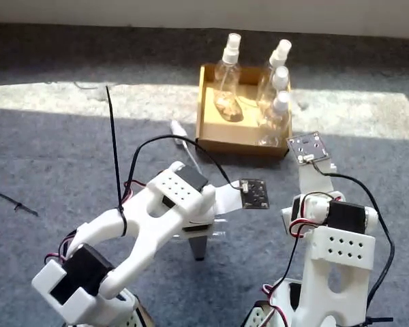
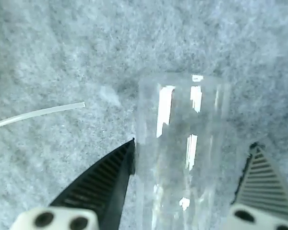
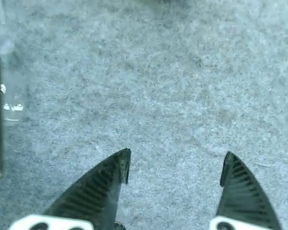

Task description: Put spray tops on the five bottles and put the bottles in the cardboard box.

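Far left, my left arm comes in low from the near left corner. Its left gripper [image 2: 193, 143] straddles the uncapped bottle [image 2: 180, 158]. The jaws are parted, with one fingertip [image 2: 129, 153] touching the bottle's side and the other just beside it, a sliver of carpet [image 2: 62, 48] showing between. I judge it is not clamped. The bottle is clear plastic, and its long axis runs in line with the fingers, pointing away from the wrist. I cannot tell which end is the neck.

The move ahead turns on the loose spray top [image 1: 177, 127]. It lies on the carpet on the far side of the left gripper, just left of the box's near left corner. Its thin white tube [image 2: 38, 112] trails toward the near side and ends close to the bottle's far side, apart from it. The left arm is nearer the spray top but is busy with the bottle.

Right of the spray top sits the box [image 1: 206, 102], far centre. Four capped bottles [image 1: 273, 109] stand in it, one along its left side and three down its right. This leaves room in the middle for the fifth.

Far right, my right arm stands on the near right. The right gripper [image 3: 175, 160] hangs wide open with nothing in it, over bare carpet. It is well apart from the spray top, and the left arm's wrist and cable lie between them, so I judge a reach across risks a clash.
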Robot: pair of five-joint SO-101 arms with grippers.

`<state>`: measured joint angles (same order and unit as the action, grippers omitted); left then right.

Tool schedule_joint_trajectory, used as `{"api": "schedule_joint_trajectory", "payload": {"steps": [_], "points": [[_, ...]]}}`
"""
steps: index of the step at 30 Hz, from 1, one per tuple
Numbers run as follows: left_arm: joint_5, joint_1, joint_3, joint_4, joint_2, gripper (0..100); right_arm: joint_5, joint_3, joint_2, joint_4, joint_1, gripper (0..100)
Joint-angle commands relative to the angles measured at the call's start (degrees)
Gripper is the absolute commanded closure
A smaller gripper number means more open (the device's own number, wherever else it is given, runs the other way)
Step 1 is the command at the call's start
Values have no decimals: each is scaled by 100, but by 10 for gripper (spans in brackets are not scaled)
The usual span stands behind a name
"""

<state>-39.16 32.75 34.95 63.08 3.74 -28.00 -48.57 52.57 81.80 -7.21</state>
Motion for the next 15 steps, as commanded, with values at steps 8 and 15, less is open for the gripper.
{"api": "schedule_joint_trajectory", "payload": {"steps": [8,15], "points": [[-343,-268,-1323,1363,1165,689,-18,31,110,22,-48,735],[2611,-1543,-3266,1345,1824,691,-26,31,110,-13,-40,735]]}}
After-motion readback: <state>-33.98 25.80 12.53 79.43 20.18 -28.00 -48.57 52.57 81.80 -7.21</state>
